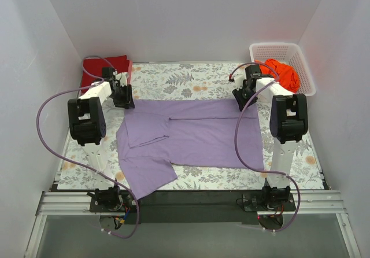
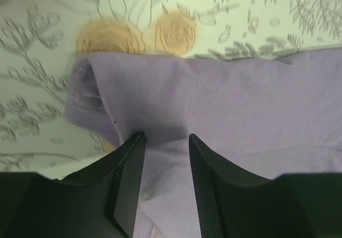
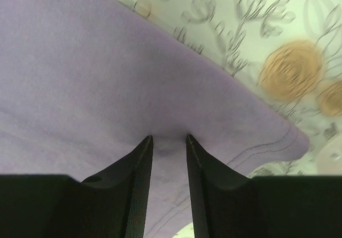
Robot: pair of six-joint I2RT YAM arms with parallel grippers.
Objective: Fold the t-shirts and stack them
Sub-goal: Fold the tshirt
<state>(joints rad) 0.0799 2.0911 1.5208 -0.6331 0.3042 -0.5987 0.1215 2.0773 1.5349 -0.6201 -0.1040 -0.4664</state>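
Note:
The lavender t-shirt (image 1: 196,136) lies spread across the middle of the table, its near-left part folded over and hanging toward the front edge. My left gripper (image 1: 123,100) is at its far-left corner and my right gripper (image 1: 241,100) at its far-right corner. In the left wrist view my left gripper (image 2: 164,136) is partly open at the lavender cloth (image 2: 240,99). In the right wrist view my right gripper (image 3: 168,137) is partly open at the hemmed corner of the cloth (image 3: 80,62). The dark red t-shirt (image 1: 101,68) lies folded at the far left. The orange t-shirt (image 1: 284,74) sits crumpled in the basket.
The white lattice basket (image 1: 310,78) stands at the far right corner. The floral table cloth (image 1: 179,78) covers the table. White walls close in on three sides. Purple cables loop beside both arms.

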